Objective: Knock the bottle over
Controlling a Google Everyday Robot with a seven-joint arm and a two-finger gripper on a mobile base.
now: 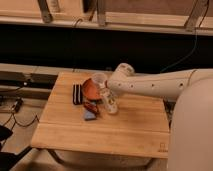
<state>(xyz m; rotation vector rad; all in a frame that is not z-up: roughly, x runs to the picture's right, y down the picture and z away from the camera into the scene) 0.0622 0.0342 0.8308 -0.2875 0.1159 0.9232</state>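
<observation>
The bottle (110, 102) is small and clear and stands on the wooden table (125, 130), just right of the orange bowl (89, 89). It looks slightly tilted. The translucent pale cup (99, 79) stands behind it at the bowl's far edge. My gripper (105, 90) reaches in from the right at the end of the white arm (155, 85) and sits at the bottle's top, between cup and bottle. The bottle's cap is hidden by the gripper.
A black flat object (77, 93) lies left of the bowl. A small blue object (90, 115) and a dark reddish one (90, 106) lie in front of the bowl. A dark shelf front runs behind the table. Cables lie on the floor at left.
</observation>
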